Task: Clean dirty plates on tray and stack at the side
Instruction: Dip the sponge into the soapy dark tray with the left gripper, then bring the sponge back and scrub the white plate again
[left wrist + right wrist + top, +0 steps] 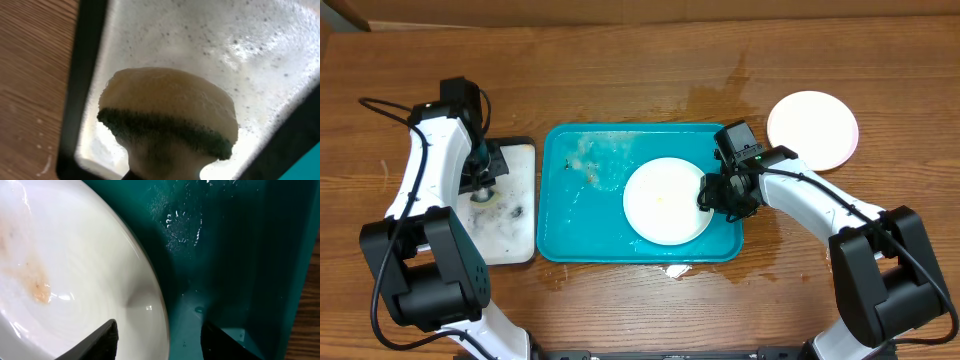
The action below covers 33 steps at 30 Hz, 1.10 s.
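A pale plate (665,200) with a brown smear lies in the right half of the teal tray (585,225). My right gripper (712,195) is open at the plate's right edge. In the right wrist view its fingers (159,330) straddle the rim of the plate (75,255), one over the plate and one over the wet tray floor (225,245). A second plate (812,130) lies on the table at the back right. A third plate is not in view. My left gripper (480,180) is shut on a yellow and green sponge (170,105).
The sponge is over a small black-rimmed white tray (515,235), soapy and speckled (200,30), left of the teal tray. Food bits and foam lie in the teal tray's back left (588,165). A wet patch (720,90) marks the wooden table behind the tray.
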Each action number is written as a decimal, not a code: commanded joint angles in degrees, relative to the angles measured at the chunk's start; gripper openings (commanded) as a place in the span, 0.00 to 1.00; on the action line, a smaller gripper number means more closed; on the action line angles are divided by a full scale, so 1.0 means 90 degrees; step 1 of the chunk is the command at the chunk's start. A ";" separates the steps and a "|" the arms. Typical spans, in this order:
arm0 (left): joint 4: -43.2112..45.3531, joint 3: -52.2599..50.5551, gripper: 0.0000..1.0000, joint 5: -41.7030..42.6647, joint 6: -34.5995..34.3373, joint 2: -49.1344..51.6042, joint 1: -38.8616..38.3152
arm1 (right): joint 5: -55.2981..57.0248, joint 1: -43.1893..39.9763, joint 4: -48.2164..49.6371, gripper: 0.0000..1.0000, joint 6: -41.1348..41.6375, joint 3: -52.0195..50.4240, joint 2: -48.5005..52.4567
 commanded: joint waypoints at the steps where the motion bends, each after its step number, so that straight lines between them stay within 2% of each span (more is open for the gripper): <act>1: -0.0087 0.0097 0.04 -0.0364 0.0153 0.0039 0.0029 | -0.0007 0.0024 0.0022 0.55 0.0002 -0.0022 0.0002; 12: -0.0117 0.0126 0.04 -0.0301 0.0692 0.0039 0.0017 | -0.0007 0.0024 0.0024 0.56 0.0002 -0.0019 0.0002; 14: -0.0163 0.0221 0.04 0.0328 0.0954 0.0039 -0.0010 | -0.0007 0.0024 0.0024 0.56 0.0002 -0.0022 0.0002; 18: -0.0187 0.0503 0.04 0.2239 0.1224 0.0039 -0.0313 | -0.0012 0.0024 0.0029 0.56 0.0007 -0.0019 0.0002; 22: -0.0090 0.0658 0.04 0.3786 0.1263 0.0039 -0.1025 | -0.0087 0.0024 0.0027 0.56 0.0007 -0.0019 0.0002; 25: 0.0187 0.0639 0.04 0.4563 0.1258 0.0044 -0.1797 | -0.0151 0.0024 0.0027 0.56 0.0005 -0.0022 0.0002; 30: 0.0758 0.0539 0.04 0.4617 0.0835 0.0051 -0.3225 | -0.0153 0.0024 0.0024 0.56 0.0007 -0.0022 0.0002; 33: 0.1236 0.0410 0.04 0.4299 0.0612 0.0070 -0.3954 | -0.0158 0.0024 0.0022 0.55 0.0007 -0.0019 0.0002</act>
